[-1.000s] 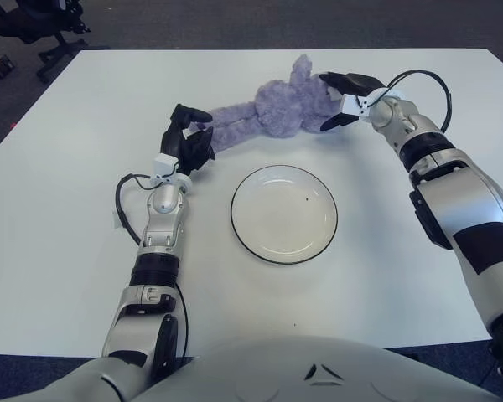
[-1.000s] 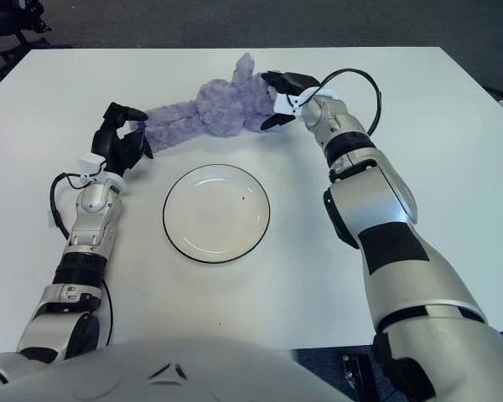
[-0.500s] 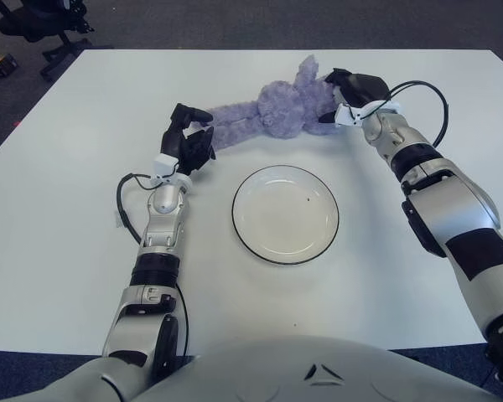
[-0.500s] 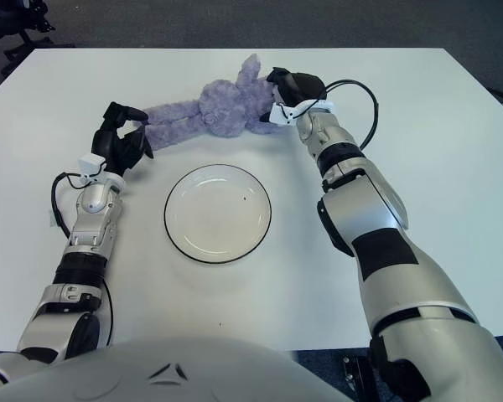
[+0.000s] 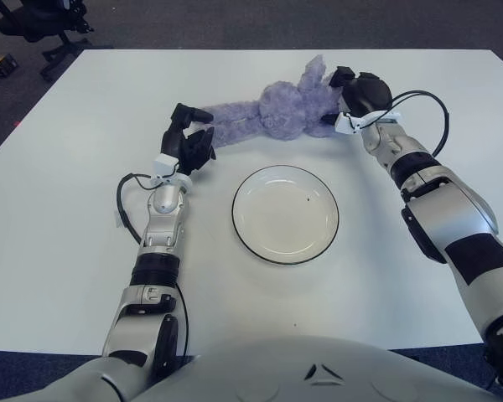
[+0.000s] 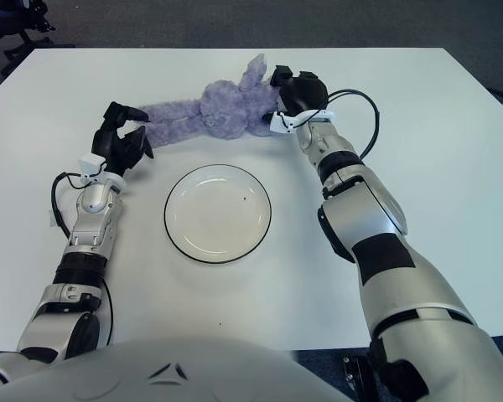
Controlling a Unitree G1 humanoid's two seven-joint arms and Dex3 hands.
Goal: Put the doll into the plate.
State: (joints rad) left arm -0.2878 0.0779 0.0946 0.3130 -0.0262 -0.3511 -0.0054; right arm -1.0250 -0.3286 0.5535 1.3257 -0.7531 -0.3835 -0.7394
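The doll [image 5: 277,109] is a purple plush rabbit lying stretched across the far part of the white table, head to the right and legs to the left. My right hand [image 5: 358,94] is curled on the doll's head, at the right end. My left hand [image 5: 190,136] stands at the tips of the doll's legs with its fingers nearly closed. The plate [image 5: 268,239] is white with a dark rim. It sits on the near side of the doll, between my two arms, with nothing on it.
A black office chair [image 5: 35,21] stands on the dark carpet beyond the table's far left corner. Black cables loop at both wrists. The table's far edge runs just behind the doll.
My right hand has moved in from beside the doll's head and curled onto it. The doll has shifted a little to the right. The left hand has stayed in place.
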